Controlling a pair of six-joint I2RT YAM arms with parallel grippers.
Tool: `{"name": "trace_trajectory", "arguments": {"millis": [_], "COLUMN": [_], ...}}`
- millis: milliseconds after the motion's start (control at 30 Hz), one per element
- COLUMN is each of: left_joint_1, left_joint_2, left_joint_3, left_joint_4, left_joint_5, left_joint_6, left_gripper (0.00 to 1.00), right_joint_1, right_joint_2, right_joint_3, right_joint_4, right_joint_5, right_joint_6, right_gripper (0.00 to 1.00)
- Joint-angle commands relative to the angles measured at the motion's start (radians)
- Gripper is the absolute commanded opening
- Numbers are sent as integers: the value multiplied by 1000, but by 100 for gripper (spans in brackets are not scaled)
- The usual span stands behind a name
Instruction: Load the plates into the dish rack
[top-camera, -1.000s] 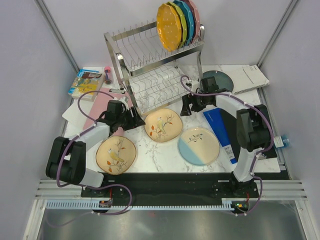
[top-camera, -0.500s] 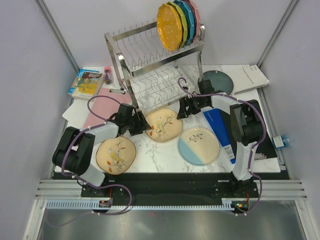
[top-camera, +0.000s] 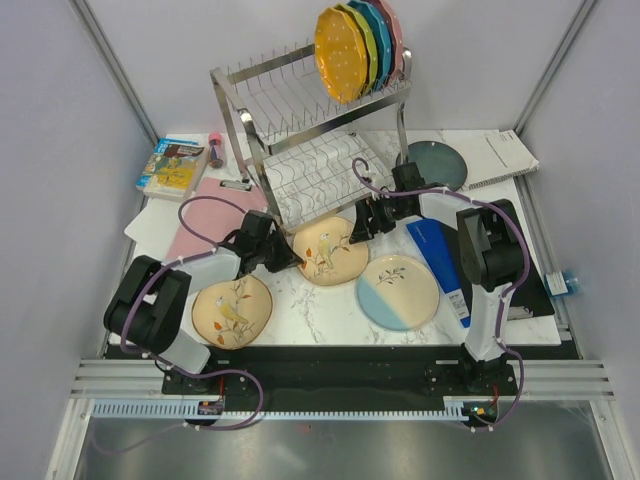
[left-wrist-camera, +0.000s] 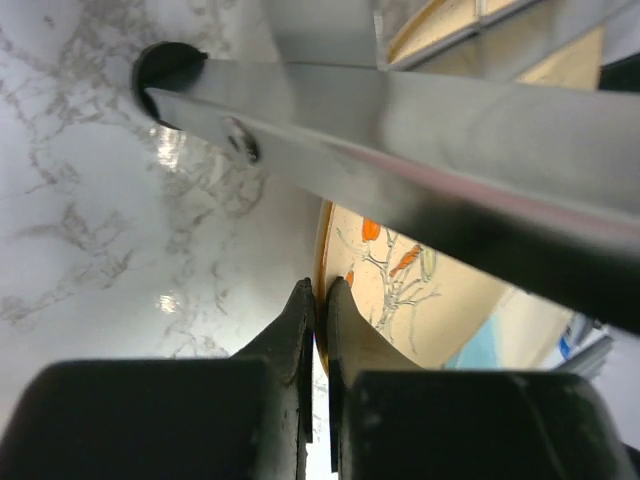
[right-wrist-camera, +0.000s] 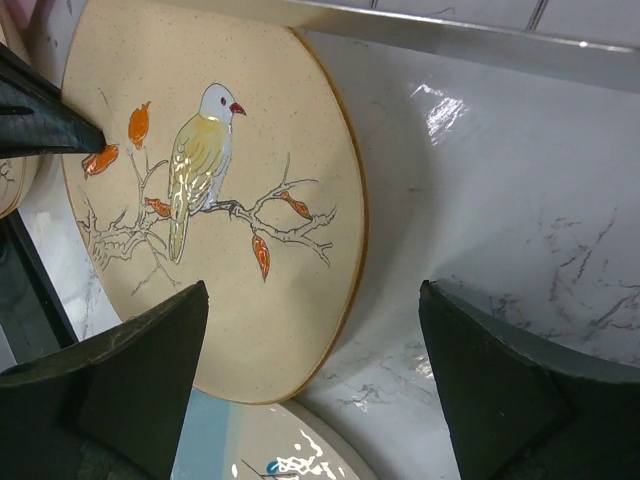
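A cream-yellow bird plate (top-camera: 330, 250) lies in front of the dish rack (top-camera: 300, 140). My left gripper (top-camera: 297, 262) is shut on its left rim; in the left wrist view the fingertips (left-wrist-camera: 320, 292) pinch the plate's edge (left-wrist-camera: 420, 300) under a rack bar (left-wrist-camera: 430, 110). My right gripper (top-camera: 353, 233) stands open over the plate's right rim, with its fingers (right-wrist-camera: 312, 290) straddling the edge of the plate (right-wrist-camera: 200, 180). A second bird plate (top-camera: 232, 310) sits at the front left. The blue-and-cream plate (top-camera: 398, 291) sits at the front right. The teal plate (top-camera: 437, 163) lies behind the right arm.
Several coloured scalloped plates (top-camera: 360, 45) stand in the rack's top tier. A book (top-camera: 172, 165), a pink marker (top-camera: 214, 148) and a pink sheet (top-camera: 205, 215) lie at the left. A blue box (top-camera: 440, 262) and a paper pad (top-camera: 500, 158) lie at the right.
My left gripper slid to the middle plate's left rim and closed on it. The right gripper moved left and down to the plate's right rim, staying open.
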Motion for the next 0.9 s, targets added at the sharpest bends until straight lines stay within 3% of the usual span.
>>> {"name": "trace_trajectory", "arguments": {"millis": [0,267,433,600,733,800,833,867], "left_joint_1": [18,27,27,27,27,27,27,27], "left_joint_2": [-38,-82,-46,-18,-7,-3,-3,-3], "left_joint_3": [-55,-132,-106,-60,-43,-34,-31,-26], "left_joint_4": [-25,107,141,147,157,154,143,138], "left_joint_5": [59,220,229,209,214,213,206,203], "left_joint_6": [121,198,206,201,197,201,201,201], "left_gripper": [2,2,2,2,2,2,2,2], "right_joint_1": [9,9,26,34,37,38,38,38], "right_joint_2": [15,87,148,172,187,192,192,190], "right_joint_3": [-6,51,101,98,103,118,126,136], "right_joint_4": [-56,-154,-312,-354,-374,-374,-375,-374], "right_joint_5": [-35,-171,-226,-229,-253,-261,-262,-262], "right_joint_6": [-31,-68,-186,-250,-269,-263,-258,-254], "right_gripper": [94,93,91,85,68,50,34,25]}}
